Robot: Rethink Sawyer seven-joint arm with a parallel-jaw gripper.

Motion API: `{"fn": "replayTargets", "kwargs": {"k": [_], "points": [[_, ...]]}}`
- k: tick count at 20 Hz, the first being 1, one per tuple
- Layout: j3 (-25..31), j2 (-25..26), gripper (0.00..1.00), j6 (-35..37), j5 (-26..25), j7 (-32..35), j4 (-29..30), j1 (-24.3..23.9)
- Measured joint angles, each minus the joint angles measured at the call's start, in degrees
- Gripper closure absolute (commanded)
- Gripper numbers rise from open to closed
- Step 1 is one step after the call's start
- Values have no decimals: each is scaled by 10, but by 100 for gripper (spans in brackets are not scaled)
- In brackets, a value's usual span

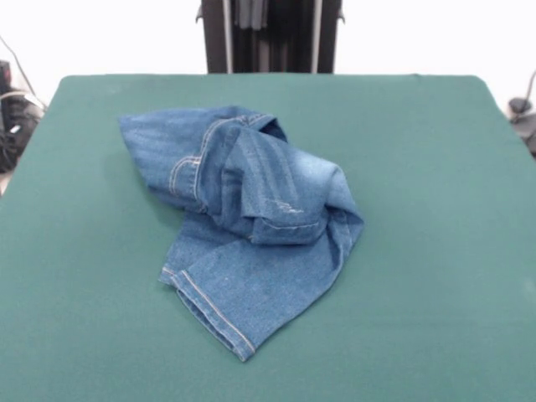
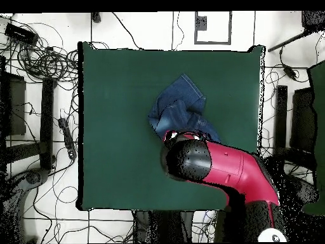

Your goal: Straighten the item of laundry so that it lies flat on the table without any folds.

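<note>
The blue denim jeans (image 1: 251,226) lie crumpled in a heap on the green table (image 1: 435,251), a little left of its middle. One leg with pale hem stitching points toward the near edge, and the rest is folded over itself. In the overhead view the jeans (image 2: 181,105) sit right of the middle of the table (image 2: 114,127), partly hidden under my red and black arm (image 2: 216,165). My gripper (image 1: 251,12) shows only as grey tips at the top edge, high above the jeans and not touching them.
The black pedestal (image 1: 268,38) stands behind the table's far edge. Several cables (image 2: 44,63) and black stands (image 2: 47,121) lie on the floor around the table. Wide bare felt surrounds the jeans on all sides.
</note>
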Motion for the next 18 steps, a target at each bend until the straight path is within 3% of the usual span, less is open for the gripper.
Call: {"fn": "replayTargets", "kwargs": {"k": [7,8,18], "points": [[1,8,100,-6,2,0,0,-3],[1,10,0,-8,2,0,1,-4],[1,43,0,-29,2,0,0,-5]]}}
